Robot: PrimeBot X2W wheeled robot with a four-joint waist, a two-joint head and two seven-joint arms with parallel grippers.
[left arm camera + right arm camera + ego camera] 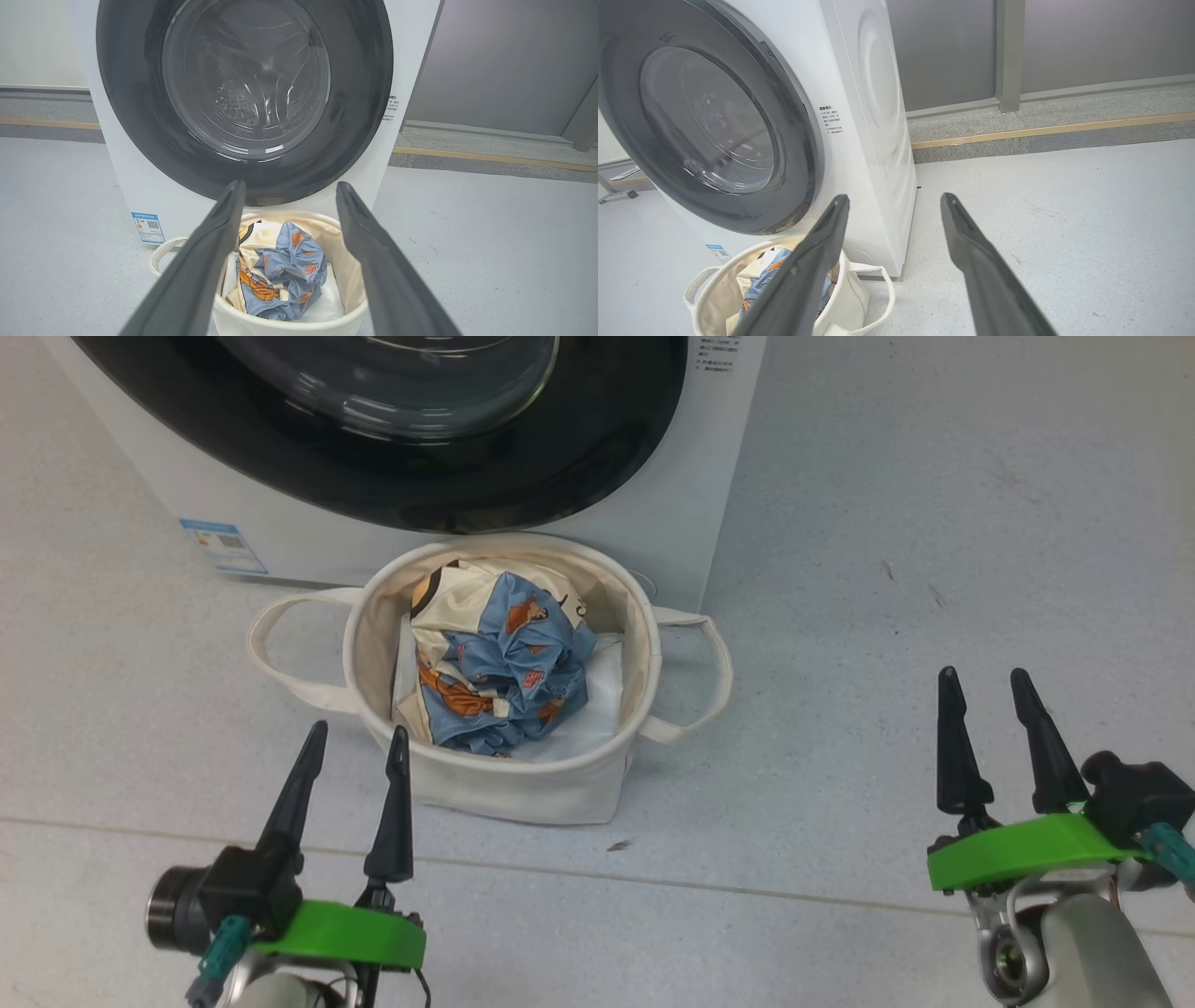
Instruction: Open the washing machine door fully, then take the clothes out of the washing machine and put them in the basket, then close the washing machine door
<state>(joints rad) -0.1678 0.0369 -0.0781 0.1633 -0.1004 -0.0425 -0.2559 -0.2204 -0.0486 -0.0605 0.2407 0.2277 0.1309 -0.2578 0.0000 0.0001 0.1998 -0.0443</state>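
The clothes [509, 663] lie bunched in the basket [523, 793], just ahead of the left tool [360, 728] and well aside of the right tool [982, 674]. Both tools are spread wide and empty. The washing machine door [579, 457] beyond is closed.

Lab-like test room: speckled grey floor [1064, 210], grey wall panels [1087, 37], freestanding washing machine [873, 93]

We see our left gripper [290, 185], its 2 long dark fingers spread and empty, pointing over the round cream canvas basket [348, 280] holding crumpled light-blue and cream printed clothes [285, 270]. Just behind stands the white front-loading washing machine [126, 186], its glossy black-rimmed round glass door [359, 93] closed.
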